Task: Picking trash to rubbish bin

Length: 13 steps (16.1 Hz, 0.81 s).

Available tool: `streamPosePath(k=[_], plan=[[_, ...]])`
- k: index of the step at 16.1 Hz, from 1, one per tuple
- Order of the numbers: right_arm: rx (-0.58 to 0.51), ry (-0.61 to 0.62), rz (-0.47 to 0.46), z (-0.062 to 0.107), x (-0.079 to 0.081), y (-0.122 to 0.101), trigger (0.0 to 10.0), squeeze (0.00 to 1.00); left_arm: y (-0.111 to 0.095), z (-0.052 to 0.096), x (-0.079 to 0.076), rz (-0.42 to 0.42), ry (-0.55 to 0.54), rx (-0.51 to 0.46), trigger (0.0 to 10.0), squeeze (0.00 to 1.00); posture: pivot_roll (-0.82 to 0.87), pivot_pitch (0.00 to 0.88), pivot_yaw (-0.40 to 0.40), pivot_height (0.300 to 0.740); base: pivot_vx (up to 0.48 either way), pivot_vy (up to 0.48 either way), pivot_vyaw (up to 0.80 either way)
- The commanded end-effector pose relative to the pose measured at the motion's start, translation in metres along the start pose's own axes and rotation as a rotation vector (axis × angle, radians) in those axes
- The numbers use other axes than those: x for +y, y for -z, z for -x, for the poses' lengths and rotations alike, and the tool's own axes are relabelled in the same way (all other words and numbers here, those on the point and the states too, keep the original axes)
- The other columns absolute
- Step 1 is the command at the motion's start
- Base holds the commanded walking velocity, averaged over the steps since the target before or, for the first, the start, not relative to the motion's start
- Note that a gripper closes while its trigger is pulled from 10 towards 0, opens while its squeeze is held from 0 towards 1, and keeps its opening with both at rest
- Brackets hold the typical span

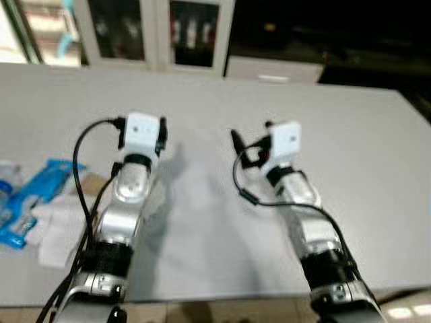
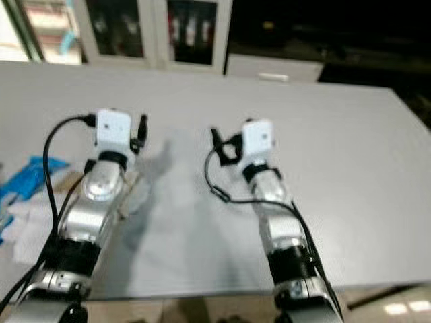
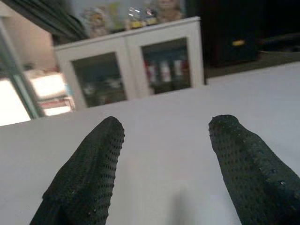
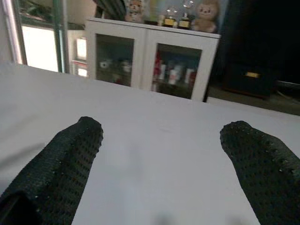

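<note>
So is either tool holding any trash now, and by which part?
Nothing is held. The left tool and the right tool are both open over the bare table; the blue wrapper lies untouched.

Both silver arms reach forward side by side, each with a white camera block at the wrist and a black cable looping back along the forearm. The left gripper [image 3: 164, 140] has its two black dimpled fingers [image 3: 89, 173] spread wide with nothing between them. The right gripper [image 4: 161, 140] is likewise parted and holds nothing (its fingers [image 4: 262, 164] stand somewhat wider apart).
</note>
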State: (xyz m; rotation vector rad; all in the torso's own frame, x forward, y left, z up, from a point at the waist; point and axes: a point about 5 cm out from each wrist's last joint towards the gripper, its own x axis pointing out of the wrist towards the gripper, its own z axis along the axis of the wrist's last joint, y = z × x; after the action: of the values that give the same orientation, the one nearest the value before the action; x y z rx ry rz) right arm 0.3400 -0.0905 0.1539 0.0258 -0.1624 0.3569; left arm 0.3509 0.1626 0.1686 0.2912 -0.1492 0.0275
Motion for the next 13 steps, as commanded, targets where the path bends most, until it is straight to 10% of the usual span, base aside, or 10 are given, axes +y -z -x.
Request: streamPosePath(k=[1,8,13], plan=[[0.005,-0.015,-0.012,0.001,0.002,0.0,10.0,0.0,-0.001,0.001,0.01,0.043,0.017,0.028,10.0,0.0,0.02,0.05,-0.098,0.74,0.0,0.0,0.0],[0.037,-0.063,-0.018,0.005,0.006,0.007,10.0,0.0,-0.003,0.012,0.06,0.062,0.025,0.129,10.0,0.0,0.03,0.053,-0.1,0.74,0.0,0.0,0.0],[0.043,-0.096,-0.024,0.005,0.012,0.008,10.0,0.0,0.001,0.017,0.06,0.172,0.088,0.203,10.0,0.0,0.03,0.04,-0.099,0.74,0.0,0.0,0.0]])
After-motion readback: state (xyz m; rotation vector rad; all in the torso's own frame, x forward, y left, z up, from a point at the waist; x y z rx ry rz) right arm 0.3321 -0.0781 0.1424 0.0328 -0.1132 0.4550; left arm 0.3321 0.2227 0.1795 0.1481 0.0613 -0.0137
